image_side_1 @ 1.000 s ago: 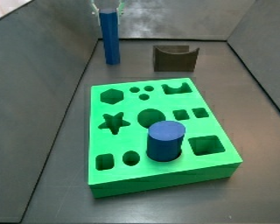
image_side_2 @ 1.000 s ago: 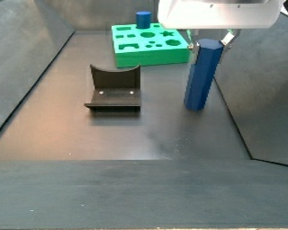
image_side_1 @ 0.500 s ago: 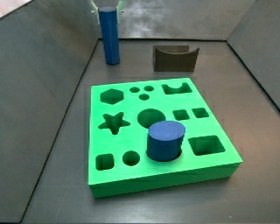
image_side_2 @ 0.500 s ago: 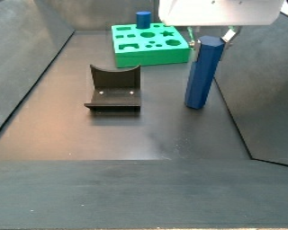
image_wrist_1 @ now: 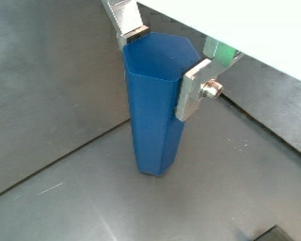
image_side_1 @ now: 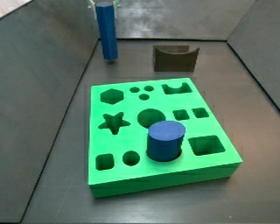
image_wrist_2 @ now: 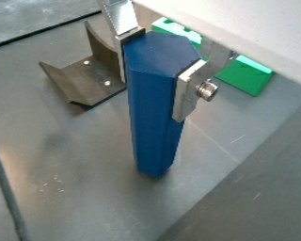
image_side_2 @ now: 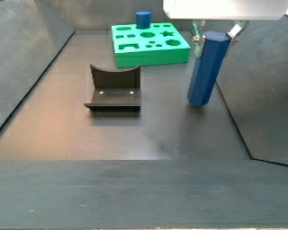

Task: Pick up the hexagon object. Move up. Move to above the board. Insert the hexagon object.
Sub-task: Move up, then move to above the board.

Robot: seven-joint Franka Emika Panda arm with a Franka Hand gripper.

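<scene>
The table (image_side_2: 134, 135) was a dark floor walled on its sides, with bare floor open between the pieces. The board (image_side_1: 160, 136) lay flat on it, well apart from the hexagon object (image_side_2: 205, 70); in a side view it sat at the far end (image_side_2: 149, 45). Its star, round, square and hexagon cut-outs stood open, and a short blue cylinder (image_side_1: 166, 141) stood upright in one of the holes. The fixture (image_side_2: 112, 89) stood on the floor beside the rod, off the same side of the board, clear of both, with open floor around it.

The hexagon object hung upright near one side wall. In both wrist views (image_wrist_1: 160, 108) (image_wrist_2: 156, 108) its faceted blue sides ran straight down to its foot. Its foot hung just above the floor.

The hand (image_wrist_1: 166, 61) was at the rod's top end, one finger (image_wrist_1: 195, 89) flat against a side face and the other (image_wrist_1: 125, 24) against the opposite side near the top edge. In a wrist view (image_wrist_2: 160, 61) the plates pressed on the blue faces with no gap showing, so the hand was closed on the hexagon object, spread only as wide as the rod. In a side view (image_side_2: 212, 34) its white body sat directly over the rod. In a side view (image_side_1: 105, 28) the rod showed, at the far corner.
</scene>
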